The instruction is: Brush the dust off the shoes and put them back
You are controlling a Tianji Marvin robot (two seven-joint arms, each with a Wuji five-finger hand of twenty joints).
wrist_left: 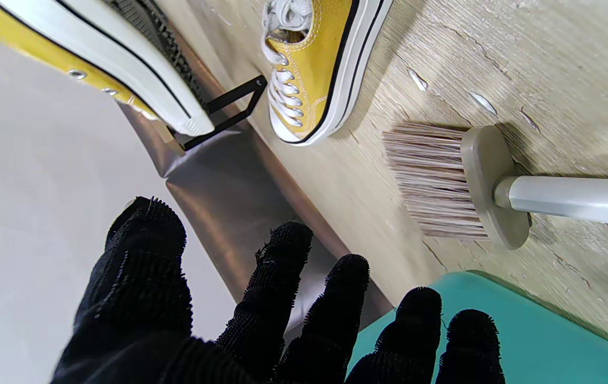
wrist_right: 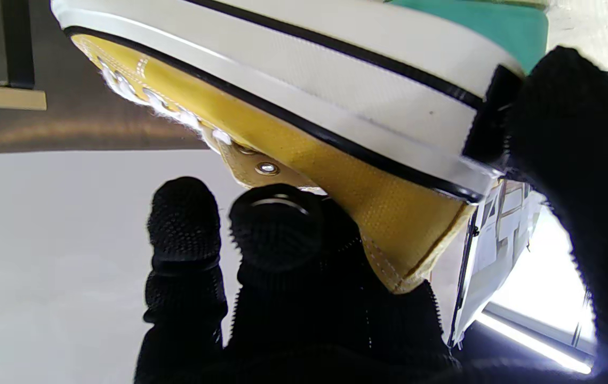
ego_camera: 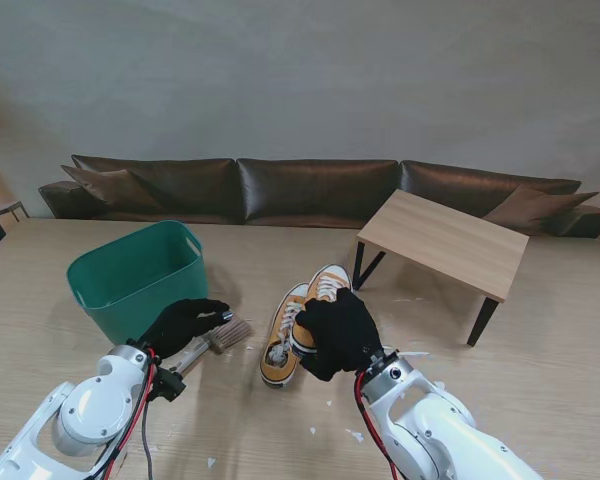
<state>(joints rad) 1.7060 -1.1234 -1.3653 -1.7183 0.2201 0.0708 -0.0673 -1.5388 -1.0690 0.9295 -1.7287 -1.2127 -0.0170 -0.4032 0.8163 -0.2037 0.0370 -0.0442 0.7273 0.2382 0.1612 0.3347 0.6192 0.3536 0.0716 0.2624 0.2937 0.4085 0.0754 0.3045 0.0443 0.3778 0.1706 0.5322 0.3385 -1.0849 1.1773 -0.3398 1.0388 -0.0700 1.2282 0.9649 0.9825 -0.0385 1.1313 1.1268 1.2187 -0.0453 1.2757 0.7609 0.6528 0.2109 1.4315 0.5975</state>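
Observation:
Two yellow canvas sneakers with white soles. One sneaker (ego_camera: 278, 350) (wrist_left: 312, 69) rests on the table. The other sneaker (ego_camera: 326, 284) (wrist_right: 336, 122) (wrist_left: 96, 53) is lifted by its heel, with my right hand (ego_camera: 340, 333) (wrist_right: 282, 298) shut on it, thumb on the sole and fingers on the canvas side. A brush (ego_camera: 228, 334) (wrist_left: 458, 181) with pale bristles and a grey handle lies flat on the table, left of the shoes. My left hand (ego_camera: 185, 322) (wrist_left: 282, 320) hovers over its handle with fingers spread, not touching it.
A green plastic basket (ego_camera: 140, 275) (wrist_left: 522, 330) stands just beyond my left hand. A small wooden side table (ego_camera: 445, 240) with black legs sits to the far right. A brown sofa (ego_camera: 310, 190) runs along the back. White specks (ego_camera: 355, 435) dot the tabletop.

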